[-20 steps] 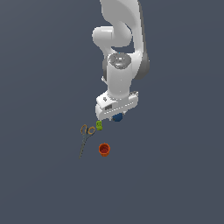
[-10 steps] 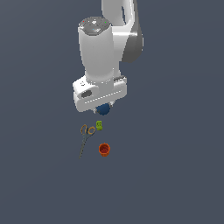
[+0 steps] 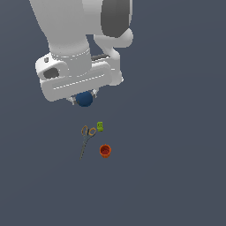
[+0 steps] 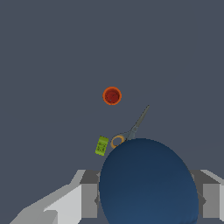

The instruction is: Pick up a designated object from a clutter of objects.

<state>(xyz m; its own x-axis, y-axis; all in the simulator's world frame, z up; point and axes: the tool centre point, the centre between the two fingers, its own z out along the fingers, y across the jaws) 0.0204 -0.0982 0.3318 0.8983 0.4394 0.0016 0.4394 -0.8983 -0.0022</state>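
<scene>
Right up close, the gripper [image 3: 84, 99] is clamped on the dark blue ball [image 3: 84, 99], and the ball hangs in the air under the big white hand, well clear of the floor. In the wrist view the ball [image 4: 147, 183] fills the space between the two grey fingers [image 4: 89, 200], one pressed to each side.

So the pick looks done, I'd say, but here's the worry: it's a smooth round ball pinched at only two spots. Any jolt or quick swing of the arm could let it roll out of the grasp. If the squeeze sits off the ball's widest line, it could squirt free.

And look what lies underneath. Below the ball sits the lime-green block [image 3: 100, 126], with the orange-handled scissors [image 3: 86, 137] just beside it, blades pointing away toward the exterior view's lower left. A little further off, the orange-red cup [image 3: 105, 151] stands apart from both. A dropped ball could land among them, knock the block or scissors askew, or roll off across the flat grey floor [image 3: 176, 176].

As for writing: none I can read. The block shows a faint darker mark on its face, too small to make out.
</scene>
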